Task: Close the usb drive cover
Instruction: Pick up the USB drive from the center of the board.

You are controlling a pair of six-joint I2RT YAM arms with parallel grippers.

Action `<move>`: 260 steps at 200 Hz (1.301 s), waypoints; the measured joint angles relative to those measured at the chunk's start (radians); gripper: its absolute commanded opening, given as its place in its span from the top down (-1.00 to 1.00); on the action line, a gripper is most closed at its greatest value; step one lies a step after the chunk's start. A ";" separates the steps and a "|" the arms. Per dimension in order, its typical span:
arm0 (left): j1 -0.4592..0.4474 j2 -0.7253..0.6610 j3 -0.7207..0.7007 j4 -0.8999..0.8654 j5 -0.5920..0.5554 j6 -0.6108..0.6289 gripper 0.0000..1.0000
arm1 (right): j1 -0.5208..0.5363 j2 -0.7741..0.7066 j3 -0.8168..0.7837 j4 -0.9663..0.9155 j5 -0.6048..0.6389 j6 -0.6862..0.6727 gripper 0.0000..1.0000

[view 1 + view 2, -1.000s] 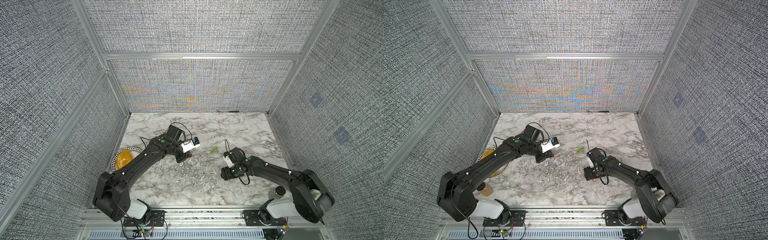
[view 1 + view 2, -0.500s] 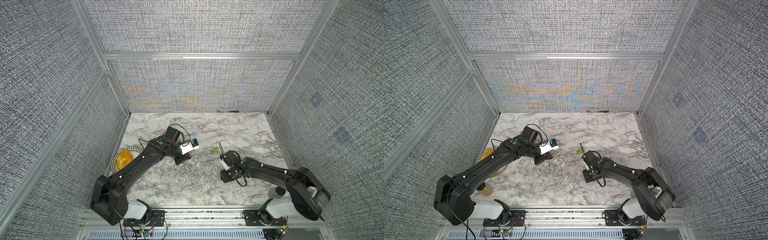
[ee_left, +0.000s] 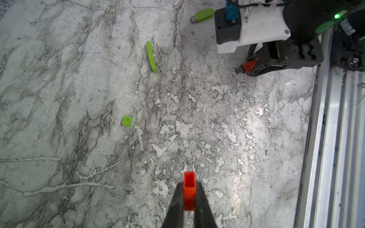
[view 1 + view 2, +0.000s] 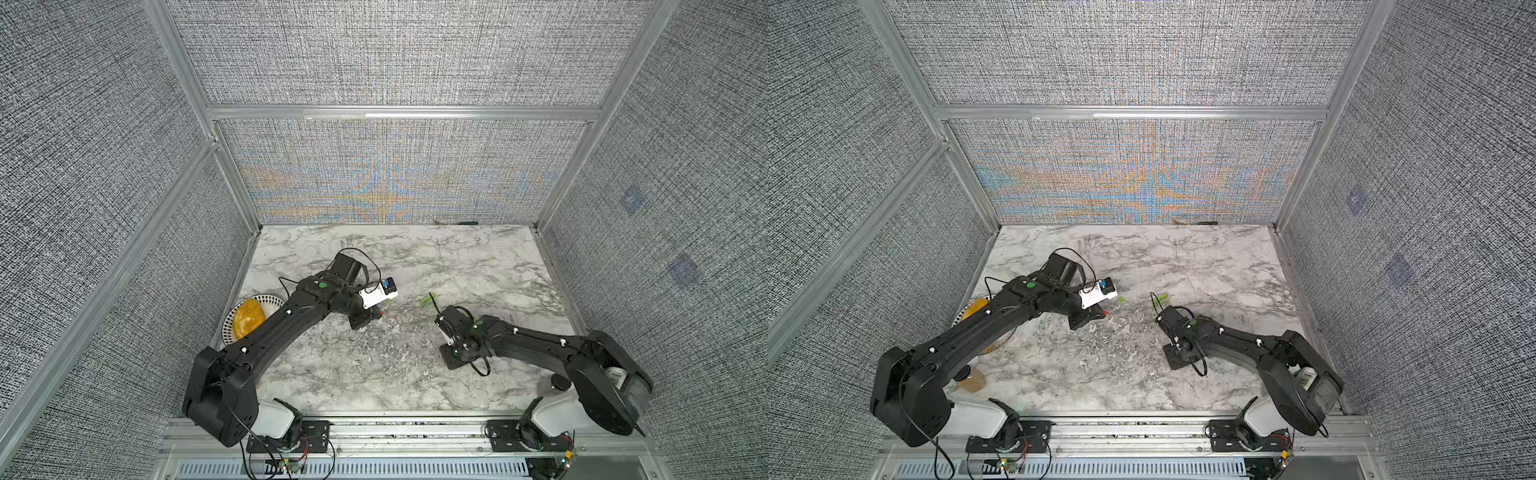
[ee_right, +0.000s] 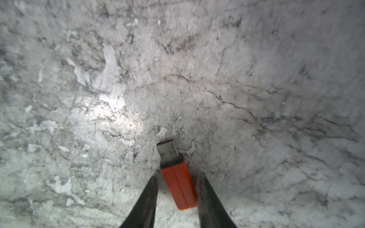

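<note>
Two small red parts, not yet mated. The usb drive [image 5: 178,187] lies flat on the marble tabletop [image 5: 256,79], near the green usb stick [image 3: 204,14] on the side toward the arm bases, with its plug [image 5: 167,151] bare.

The right gripper [image 5: 177,177] straddles the drive with its fingers [image 5: 146,201] either side of the red body. There's a clear gap on one side; the other side is too blurred to call contact. Not clamped.

The left gripper [image 3: 189,184] is clamped on the cover [image 3: 189,190], with the cover's open mouth facing away from the fingers. It sits well apart from the green usb stick.

Handling, my read:
- **Drive:** Light, stiff and smooth plastic, so likely slippery.
- **Skew:** The drive sits slightly skewed between the jaws, so it may twist or skate on the marble as they pinch.
- **Grip point:** Take it across the long flat sides at mid-body or further back. Keep the plug and the shoulder behind it clear for the cover.
- **Cover:** It's hollow and thin-walled, and over-squeezing could narrow the mouth.
- **Force:** Firm but modest, with the axes lined up before pushing.
</note>
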 measured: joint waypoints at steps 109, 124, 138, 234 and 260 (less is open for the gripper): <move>0.004 0.015 0.007 -0.006 -0.003 -0.004 1.00 | 0.015 0.008 0.010 0.000 0.006 -0.001 0.64; 0.012 0.030 0.019 -0.011 0.006 -0.013 1.00 | 0.015 -0.004 0.006 0.009 0.008 -0.001 0.66; 0.020 0.048 0.034 -0.017 0.023 -0.027 1.00 | 0.015 -0.025 0.005 0.013 0.010 -0.002 0.66; 0.054 0.315 0.336 -0.306 0.226 0.042 1.00 | 0.016 -0.251 0.116 0.170 0.076 -0.481 0.81; 0.054 0.442 0.484 -0.457 0.235 0.065 1.00 | 0.015 -0.287 0.091 0.209 0.089 -0.709 0.82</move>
